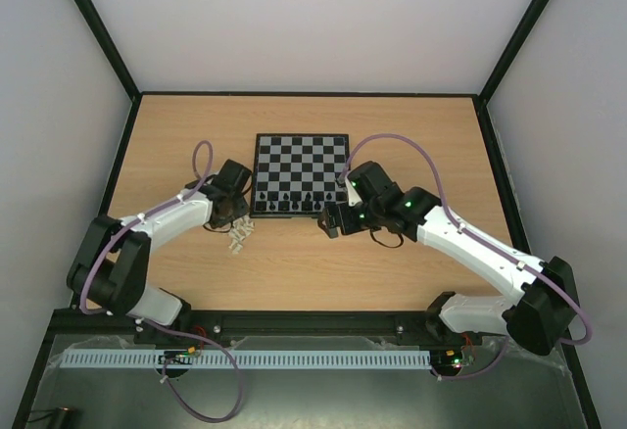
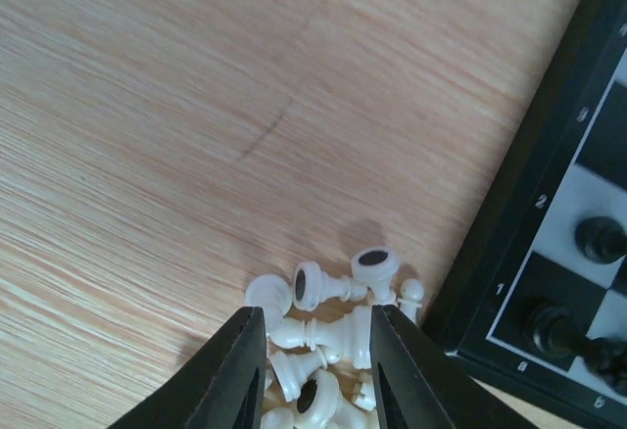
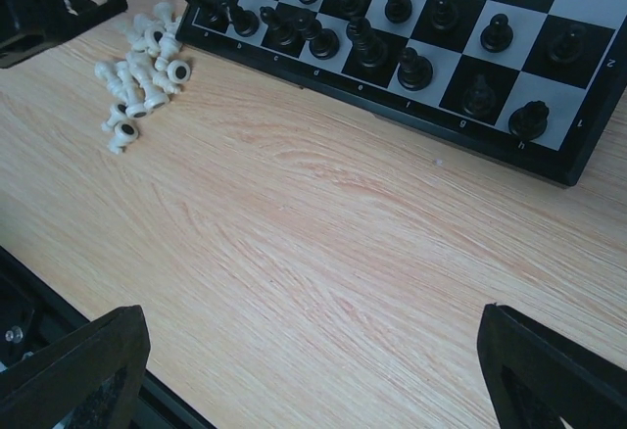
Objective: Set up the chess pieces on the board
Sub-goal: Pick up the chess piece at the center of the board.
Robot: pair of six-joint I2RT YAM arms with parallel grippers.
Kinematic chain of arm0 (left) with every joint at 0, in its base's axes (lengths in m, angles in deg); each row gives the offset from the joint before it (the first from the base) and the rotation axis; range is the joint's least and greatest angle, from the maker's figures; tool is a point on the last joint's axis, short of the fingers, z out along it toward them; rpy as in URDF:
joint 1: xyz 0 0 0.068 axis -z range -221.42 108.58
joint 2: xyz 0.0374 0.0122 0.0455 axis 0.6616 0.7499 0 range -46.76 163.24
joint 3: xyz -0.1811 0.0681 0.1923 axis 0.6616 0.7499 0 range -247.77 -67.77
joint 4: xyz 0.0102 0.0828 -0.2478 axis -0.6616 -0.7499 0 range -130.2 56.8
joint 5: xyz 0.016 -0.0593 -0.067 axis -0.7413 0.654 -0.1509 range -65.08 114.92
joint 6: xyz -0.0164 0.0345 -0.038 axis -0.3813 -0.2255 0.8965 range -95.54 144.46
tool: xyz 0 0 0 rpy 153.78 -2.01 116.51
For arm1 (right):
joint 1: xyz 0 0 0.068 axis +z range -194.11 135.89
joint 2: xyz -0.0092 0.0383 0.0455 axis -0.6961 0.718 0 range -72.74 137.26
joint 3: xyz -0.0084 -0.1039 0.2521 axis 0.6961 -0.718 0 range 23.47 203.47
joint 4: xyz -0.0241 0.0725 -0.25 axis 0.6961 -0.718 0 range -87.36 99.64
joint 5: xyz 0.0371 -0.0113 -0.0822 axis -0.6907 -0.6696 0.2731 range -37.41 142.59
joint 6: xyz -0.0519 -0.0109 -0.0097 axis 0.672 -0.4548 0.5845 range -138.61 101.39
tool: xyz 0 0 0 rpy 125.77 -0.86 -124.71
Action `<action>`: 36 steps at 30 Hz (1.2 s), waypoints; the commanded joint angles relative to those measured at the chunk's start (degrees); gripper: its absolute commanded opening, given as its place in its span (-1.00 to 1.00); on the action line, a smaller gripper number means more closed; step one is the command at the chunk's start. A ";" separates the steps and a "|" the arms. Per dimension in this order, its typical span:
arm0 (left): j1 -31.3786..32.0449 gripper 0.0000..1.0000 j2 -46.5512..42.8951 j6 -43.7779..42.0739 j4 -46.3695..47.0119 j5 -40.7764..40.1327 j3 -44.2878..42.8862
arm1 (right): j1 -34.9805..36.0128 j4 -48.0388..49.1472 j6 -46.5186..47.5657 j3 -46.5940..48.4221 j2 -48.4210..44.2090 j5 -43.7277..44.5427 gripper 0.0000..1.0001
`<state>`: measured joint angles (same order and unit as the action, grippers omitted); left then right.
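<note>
Broadly, your wooden counter [image 1: 392, 262] fills the scene, and the board [image 1: 301, 160] lies flat on it toward the far side, between the two arms.

Your left hand [image 2: 315, 343] is low over the counter just off the board's near left corner. It is partly open over several cream pieces [image 2: 323, 336] that lie tumbled together, and they show between its fingers.

Your right hand [image 3: 313, 370] stands wide with nothing between its fingers. It hangs above bare wood, close to the near edge of the board on the right.

You can see the black pieces [image 3: 367, 47] upright on the two rows of the board nearest the arms. Some sit off-centre on their squares, and the one at the left end of the nearest row leans over.

Your cream pieces [image 3: 142, 86] lie tumbled in a loose heap on the counter, just beside the board's near left corner and not on it. Several show their hollow bases, and the left hand sits right over this heap
</note>
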<state>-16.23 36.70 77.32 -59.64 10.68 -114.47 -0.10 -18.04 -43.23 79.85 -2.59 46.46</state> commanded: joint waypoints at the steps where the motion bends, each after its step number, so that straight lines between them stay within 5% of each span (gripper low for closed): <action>1: 0.08 -0.35 2.54 -1.51 -4.87 3.31 -1.57 | 0.69 0.18 0.10 -1.09 -0.47 -1.34 0.86; 10: 0.12 -0.23 -2.29 0.48 -4.00 3.69 2.59 | 1.52 0.53 0.19 -0.86 -0.02 -3.01 0.86; 36: -3.31 -0.47 1.10 -2.02 -0.22 4.07 2.60 | 2.72 0.49 0.27 -1.46 -0.36 -2.25 0.85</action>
<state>-19.22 36.51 75.88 -60.45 14.05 -112.43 2.08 -17.03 -43.21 79.10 -2.59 44.10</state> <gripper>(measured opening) 0.275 0.926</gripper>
